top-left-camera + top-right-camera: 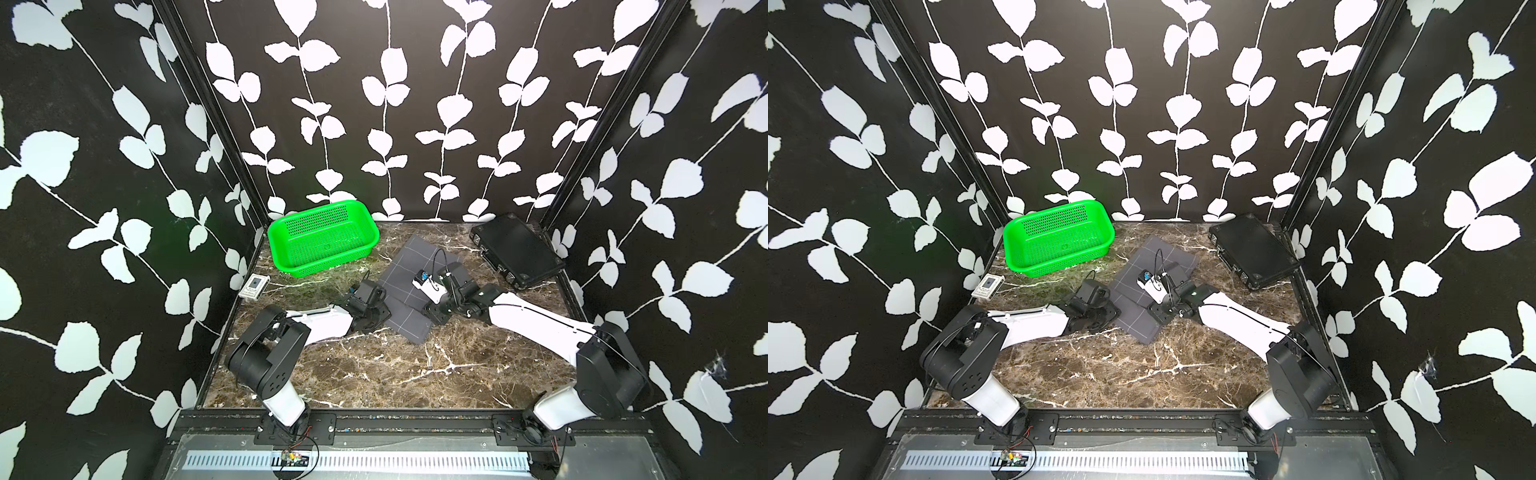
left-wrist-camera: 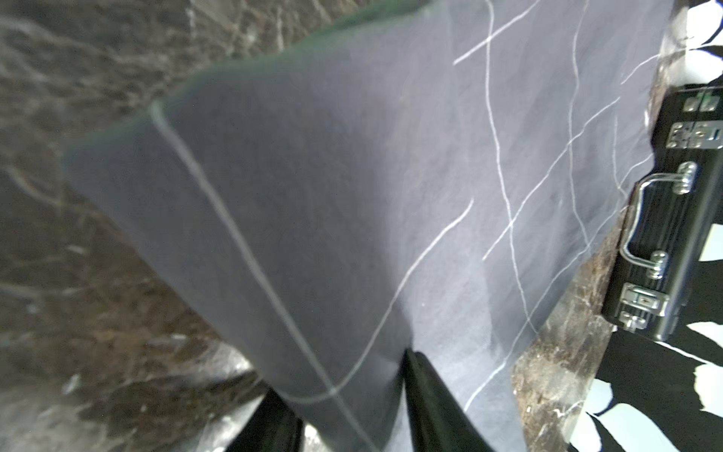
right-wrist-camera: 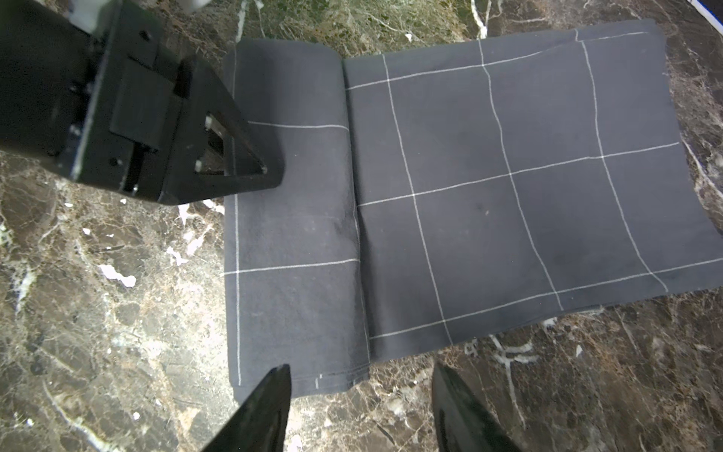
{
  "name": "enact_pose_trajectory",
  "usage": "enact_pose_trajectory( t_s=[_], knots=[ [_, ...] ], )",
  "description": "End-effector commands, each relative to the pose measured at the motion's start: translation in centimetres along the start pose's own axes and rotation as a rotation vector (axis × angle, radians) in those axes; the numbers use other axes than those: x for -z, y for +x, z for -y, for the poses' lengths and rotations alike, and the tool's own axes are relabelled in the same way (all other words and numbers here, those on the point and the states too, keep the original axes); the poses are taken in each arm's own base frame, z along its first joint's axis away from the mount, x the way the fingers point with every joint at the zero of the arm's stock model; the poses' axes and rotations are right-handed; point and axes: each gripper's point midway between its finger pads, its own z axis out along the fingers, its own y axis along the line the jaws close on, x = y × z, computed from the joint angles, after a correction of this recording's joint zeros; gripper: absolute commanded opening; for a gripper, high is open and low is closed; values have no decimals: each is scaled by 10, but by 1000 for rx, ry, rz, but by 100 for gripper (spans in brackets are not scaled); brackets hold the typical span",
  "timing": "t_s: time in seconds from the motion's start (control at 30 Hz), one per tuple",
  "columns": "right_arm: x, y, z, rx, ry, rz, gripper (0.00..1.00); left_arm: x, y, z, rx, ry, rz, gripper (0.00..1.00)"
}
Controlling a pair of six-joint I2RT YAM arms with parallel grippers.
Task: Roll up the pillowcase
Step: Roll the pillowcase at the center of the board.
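The pillowcase [image 1: 405, 270] [image 1: 1129, 282], dark grey with thin white grid lines, lies at mid-table with its near end turned over into a flat fold [image 3: 293, 235]. At the cloth's left edge, my left gripper [image 1: 385, 311] [image 1: 1115, 311] [image 2: 340, 371] is closing on that fold. In the left wrist view the cloth [image 2: 352, 195] fills the gap between its fingers. My right gripper [image 1: 432, 316] [image 1: 1158, 313] [image 3: 362, 375] stands open at the opposite edge. Its jaws straddle the fold's corner and bare marble without touching the cloth.
A green perforated basket [image 1: 324, 239] [image 1: 1059, 237] stands at the back left. A black rigid case [image 1: 515, 249] [image 1: 1252, 249] [image 2: 673, 235] lies at the back right, close to the cloth. A small white card box [image 1: 254, 286] [image 1: 987, 286] sits by the left wall.
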Motion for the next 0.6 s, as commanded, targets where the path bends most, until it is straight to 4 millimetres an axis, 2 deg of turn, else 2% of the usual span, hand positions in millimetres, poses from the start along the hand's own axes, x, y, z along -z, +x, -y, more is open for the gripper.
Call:
enact_pose_trajectory(
  t_s=[0.0,0.33,0.47,0.57],
  knots=[
    [6,4,1,9,9,-1,60,-3,9,-16,4,-62,-30,36],
    [7,-2,-11,12,-55,28,61,25,8,-10,-101,-151,-70,2],
    [7,-2,-19,23,-82,40,63,42,15,-21,-173,-223,-121,0],
    [8,-2,-23,25,-97,42,63,62,22,-37,-231,-297,-167,0]
  ],
)
